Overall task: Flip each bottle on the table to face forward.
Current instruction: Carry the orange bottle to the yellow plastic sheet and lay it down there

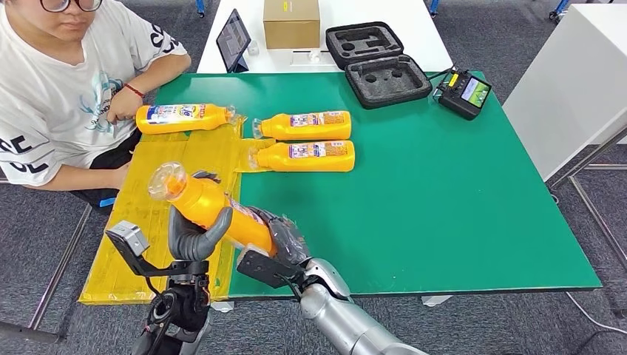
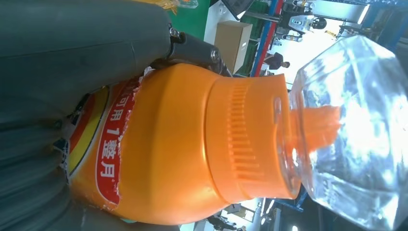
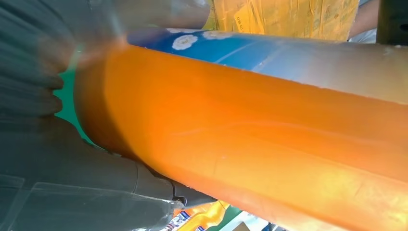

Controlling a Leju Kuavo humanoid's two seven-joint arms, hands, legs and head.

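A Kuavo humanoid holds an orange bottle (image 1: 211, 211) clear of the green table (image 1: 458, 207) with both hands, its clear cap (image 1: 166, 180) tilted up and away toward the seated person (image 1: 66, 89) at the table's far left corner. The left hand (image 1: 194, 238) wraps the bottle near its shoulder, thumb and dark fingers closed around the body just below the ribbed orange collar (image 2: 240, 139); the right hand (image 1: 285, 240) grips the base end, the fingers curled under it. Three more bottles lie on their sides with labels showing: one (image 1: 183, 118) beside the person's hand on the yellow sheet (image 1: 148, 222), and two (image 1: 304, 126) (image 1: 307, 156) side by side on the green surface. A black foam case (image 1: 377, 63), a handheld controller (image 1: 464, 92), a cardboard box (image 1: 291, 22) and a tablet (image 1: 233, 38) sit at the far edge. The step in hand appears to be rolling the bottle about its long axis so the printed label, partly visible in the left wrist view, faces forward. Doing it well likely means letting one hand carry the weight while the other regrips, keeping the smooth body from slipping, and lowering it level beside the others without nudging them.
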